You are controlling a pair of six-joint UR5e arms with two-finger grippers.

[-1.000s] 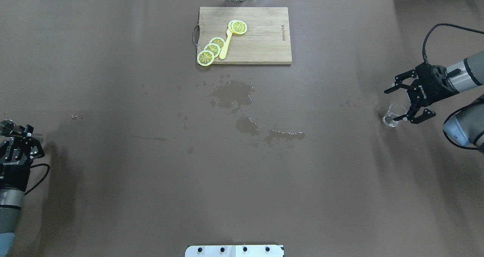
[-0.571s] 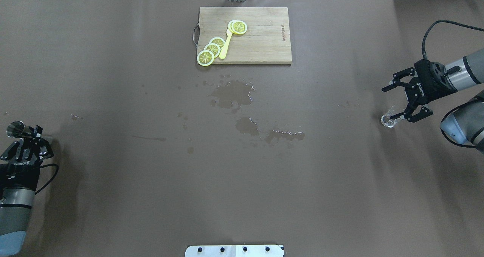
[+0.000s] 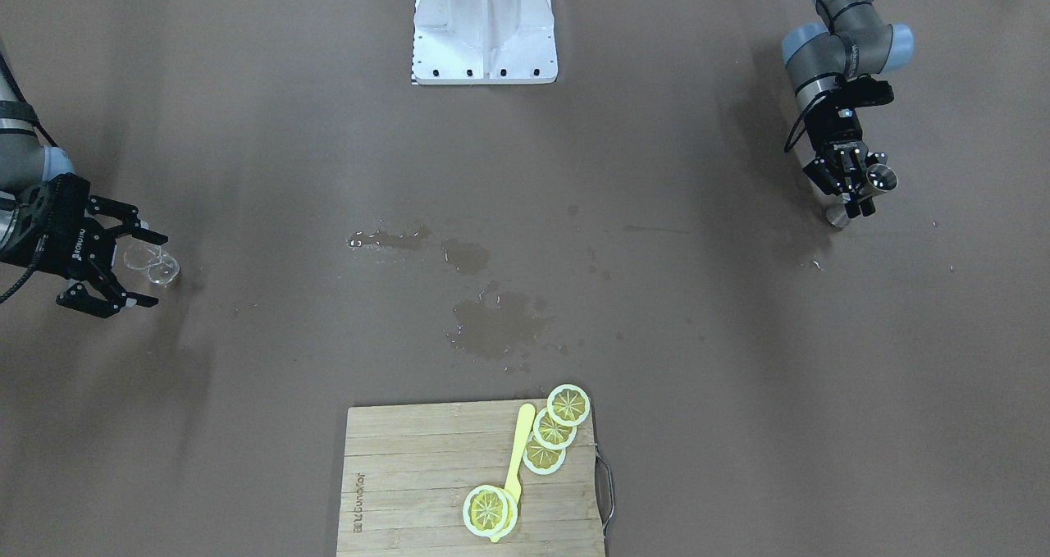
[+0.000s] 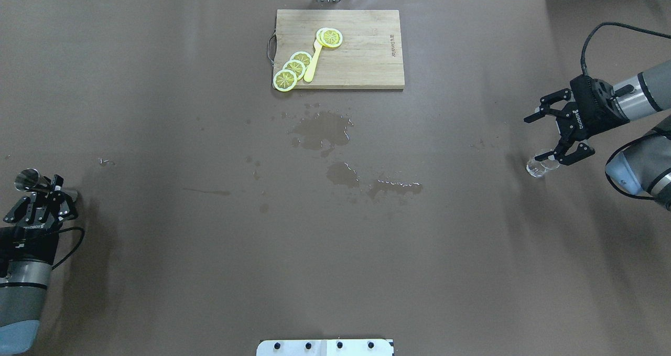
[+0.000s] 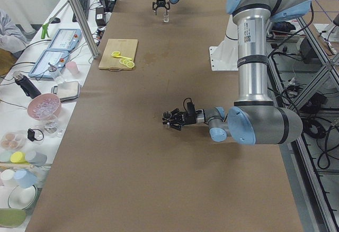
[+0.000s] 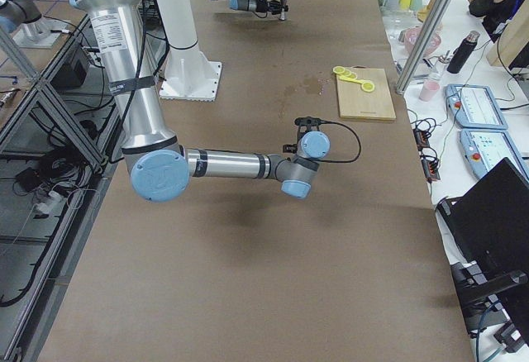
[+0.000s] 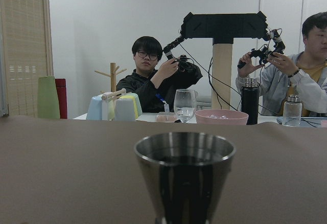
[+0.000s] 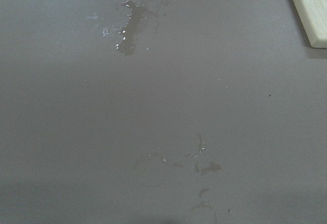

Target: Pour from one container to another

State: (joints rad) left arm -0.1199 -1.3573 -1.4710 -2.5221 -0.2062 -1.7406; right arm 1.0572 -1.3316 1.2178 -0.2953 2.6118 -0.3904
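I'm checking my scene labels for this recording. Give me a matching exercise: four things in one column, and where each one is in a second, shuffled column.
Things:
1. small clear glass tumbler
2. shiny steel hourglass-shaped jigger
3. yellow lemon slices
4. wet patches

Places:
A. on the wooden cutting board
B. gripped in the shut left gripper
C. middle of the brown table cover
D. beside the open right gripper

Pairs: 1-D, 2-B, 3-A, 4-C
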